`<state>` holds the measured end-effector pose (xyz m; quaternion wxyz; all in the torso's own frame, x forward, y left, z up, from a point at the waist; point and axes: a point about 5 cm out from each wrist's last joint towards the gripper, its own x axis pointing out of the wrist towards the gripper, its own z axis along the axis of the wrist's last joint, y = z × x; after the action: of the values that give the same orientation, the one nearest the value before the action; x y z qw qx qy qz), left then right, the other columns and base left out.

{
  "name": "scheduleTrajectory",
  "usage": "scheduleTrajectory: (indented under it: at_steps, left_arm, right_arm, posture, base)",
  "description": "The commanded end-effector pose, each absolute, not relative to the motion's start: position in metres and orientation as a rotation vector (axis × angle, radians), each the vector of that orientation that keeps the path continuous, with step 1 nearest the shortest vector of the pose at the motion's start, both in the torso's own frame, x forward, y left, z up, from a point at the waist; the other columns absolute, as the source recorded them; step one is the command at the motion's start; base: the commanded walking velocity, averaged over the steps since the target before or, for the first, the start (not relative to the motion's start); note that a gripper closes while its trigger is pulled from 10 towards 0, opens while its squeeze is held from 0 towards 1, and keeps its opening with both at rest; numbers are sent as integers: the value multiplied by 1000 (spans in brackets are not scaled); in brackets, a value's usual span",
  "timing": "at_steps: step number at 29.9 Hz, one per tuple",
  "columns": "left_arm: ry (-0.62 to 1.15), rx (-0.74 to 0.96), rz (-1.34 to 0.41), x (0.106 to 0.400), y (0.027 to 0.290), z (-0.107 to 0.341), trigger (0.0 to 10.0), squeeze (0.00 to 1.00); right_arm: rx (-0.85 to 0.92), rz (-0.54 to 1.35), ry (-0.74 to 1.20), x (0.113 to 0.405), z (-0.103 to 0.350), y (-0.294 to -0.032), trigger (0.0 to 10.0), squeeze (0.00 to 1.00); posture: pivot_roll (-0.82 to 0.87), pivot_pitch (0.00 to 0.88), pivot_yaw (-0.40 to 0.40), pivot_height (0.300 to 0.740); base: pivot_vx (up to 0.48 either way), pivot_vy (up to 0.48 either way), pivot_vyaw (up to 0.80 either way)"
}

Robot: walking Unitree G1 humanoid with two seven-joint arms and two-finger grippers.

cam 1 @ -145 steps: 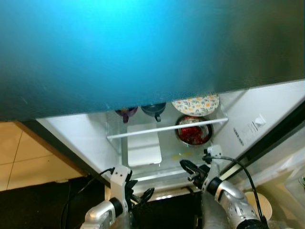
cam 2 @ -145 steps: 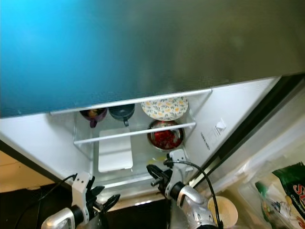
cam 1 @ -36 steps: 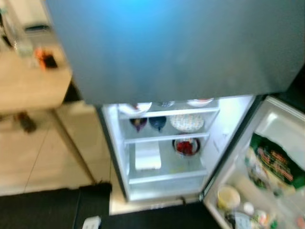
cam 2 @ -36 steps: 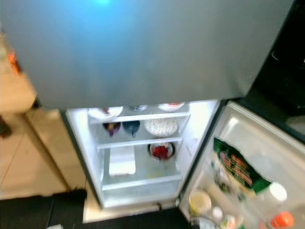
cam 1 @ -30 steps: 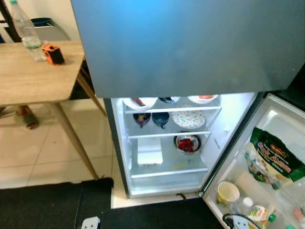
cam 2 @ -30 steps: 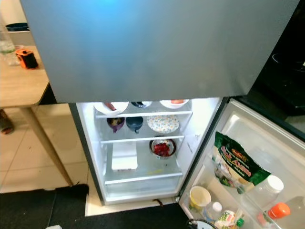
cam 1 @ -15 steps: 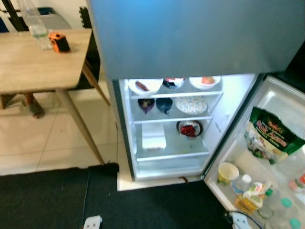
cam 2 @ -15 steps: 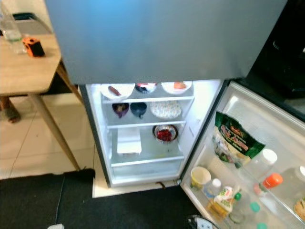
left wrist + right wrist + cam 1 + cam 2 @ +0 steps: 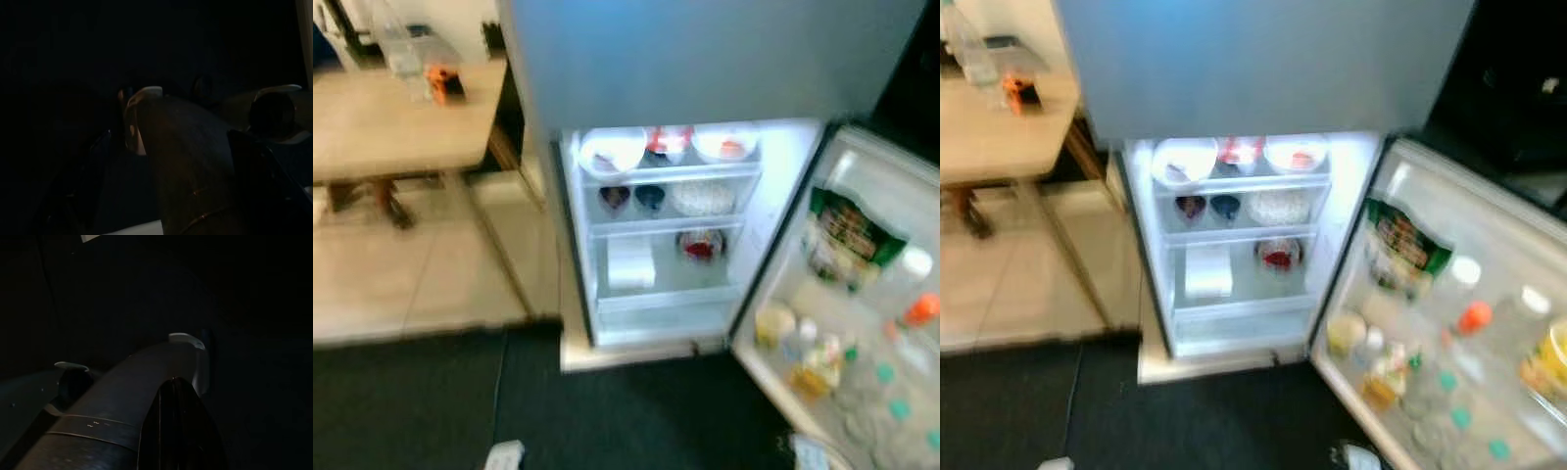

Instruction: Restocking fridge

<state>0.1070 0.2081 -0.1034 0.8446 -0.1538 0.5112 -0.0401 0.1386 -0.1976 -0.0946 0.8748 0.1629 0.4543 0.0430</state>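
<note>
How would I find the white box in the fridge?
Look in the open fridge, below the two shelves of bowls. The flat white box sits on the lower shelf, left of the round metal bowl of red food. It is the one square, plain thing there.

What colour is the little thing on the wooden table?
Orange and black, clearest in the right eye view.

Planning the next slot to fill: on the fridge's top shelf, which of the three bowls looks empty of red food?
None: the left bowl, the largest, is white but holds a dark reddish-brown piece of food. The middle bowl and right bowl each show red or orange inside. Blur hides finer detail.
</note>
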Motion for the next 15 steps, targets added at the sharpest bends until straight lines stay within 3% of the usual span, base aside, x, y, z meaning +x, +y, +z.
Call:
scheduleTrajectory:
  at_steps: [1, 15]
  left_arm:
    - [1133, -313, -78, 95, 210, -107, 10000, 0]
    - [1133, -227, -67, 94, 221, -105, 10000, 0]
  right_arm:
    - [343, 81, 961, 135, -96, -200, 10000, 0]
    - [345, 87, 962, 136, -96, -197, 10000, 0]
  posture:
    - [-65, 61, -13, 740]
    - [-64, 63, -9, 740]
  base:
    - [-319, 0, 0]
    - [-20, 0, 0]
